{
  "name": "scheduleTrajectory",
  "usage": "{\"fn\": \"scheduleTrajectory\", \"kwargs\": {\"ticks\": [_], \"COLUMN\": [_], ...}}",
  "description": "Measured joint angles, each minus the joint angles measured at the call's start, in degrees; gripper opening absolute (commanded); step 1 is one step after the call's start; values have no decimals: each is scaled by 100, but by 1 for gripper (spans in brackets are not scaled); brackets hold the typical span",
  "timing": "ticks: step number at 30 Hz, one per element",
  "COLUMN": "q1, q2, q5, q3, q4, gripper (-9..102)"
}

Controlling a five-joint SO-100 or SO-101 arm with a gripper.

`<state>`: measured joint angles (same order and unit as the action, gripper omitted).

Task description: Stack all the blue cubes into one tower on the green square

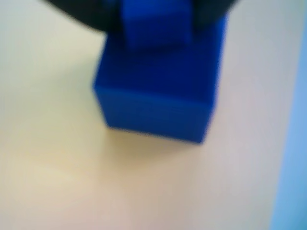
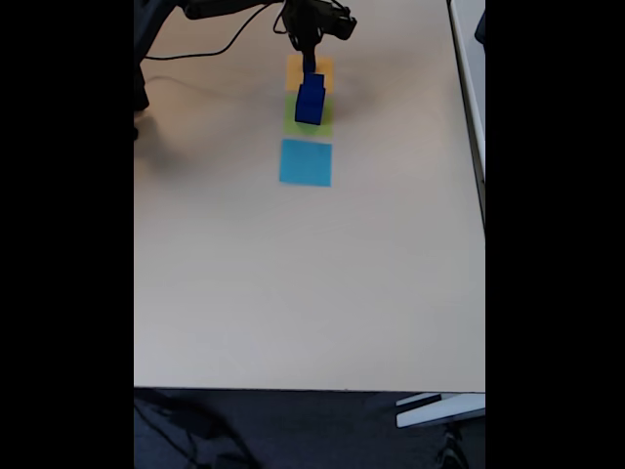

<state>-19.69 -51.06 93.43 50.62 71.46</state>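
Gripper (image 2: 311, 66) hangs right over the tower (image 2: 311, 102), which sits on the green square (image 2: 319, 124) between the orange square (image 2: 322, 68) and the light-blue square (image 2: 306, 162). In the wrist view a smaller blue cube (image 1: 154, 25) rests on a bigger cube (image 1: 158, 91), directly below the fingers, stack running straight up at them. The jaws are pinching that top cube. My guess: once they open, a straight vertical lift clears it.
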Motion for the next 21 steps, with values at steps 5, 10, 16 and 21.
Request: {"fn": "scheduleTrajectory", "kwargs": {"ticks": [5, 10, 16, 21], "q1": [79, 193, 554, 1020], "q2": [-475, -923, -1441, -1749], "q5": [141, 158, -158, -747], "q3": [0, 0, 0, 0], "q4": [0, -88, -193, -193], "gripper": [2, 1, 0, 0]}}
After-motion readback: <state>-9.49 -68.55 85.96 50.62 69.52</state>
